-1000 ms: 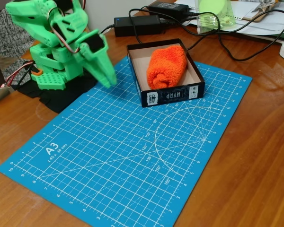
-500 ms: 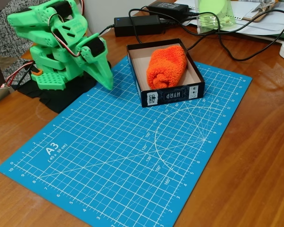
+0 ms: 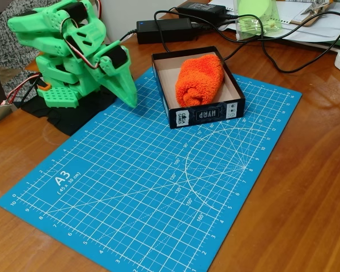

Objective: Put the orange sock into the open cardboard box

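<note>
The jaws are seen pressed together, empty, shifted slightly from half a second ago. Right of them, well apart, the orange sock is left unmoved inside the open cardboard box.
</note>
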Robot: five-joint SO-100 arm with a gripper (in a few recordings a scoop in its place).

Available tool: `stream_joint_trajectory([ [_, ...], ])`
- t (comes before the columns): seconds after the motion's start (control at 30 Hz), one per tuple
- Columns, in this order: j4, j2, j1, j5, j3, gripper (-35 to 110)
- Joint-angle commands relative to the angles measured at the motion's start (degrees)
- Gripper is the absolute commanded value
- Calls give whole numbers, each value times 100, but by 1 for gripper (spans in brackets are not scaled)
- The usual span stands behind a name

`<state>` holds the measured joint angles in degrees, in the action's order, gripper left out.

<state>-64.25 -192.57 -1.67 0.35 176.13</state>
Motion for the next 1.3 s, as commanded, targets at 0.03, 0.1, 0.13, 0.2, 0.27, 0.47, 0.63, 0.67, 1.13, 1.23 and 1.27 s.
stream_joint_trajectory([
  [0.03, -9, -88, 70, 0, -9, 0],
  [0.1, -9, -88, 105, -26, -9, 0],
  [0.13, -9, -88, 123, -44, -9, 0],
  [0.2, -9, -88, 185, -79, -9, 0],
  [0.27, -9, -88, 255, -141, -9, 0],
  [0.47, -9, -88, 519, -352, -9, 0],
  [0.63, -26, -88, 835, -659, 0, 0],
  [0.67, -35, -88, 940, -765, 0, 0],
  [1.13, -606, -62, 3674, -8394, 536, 5],
  [1.23, -562, -70, 3955, -7471, 536, 6],
  [1.27, -562, -70, 3990, -7462, 536, 6],
])
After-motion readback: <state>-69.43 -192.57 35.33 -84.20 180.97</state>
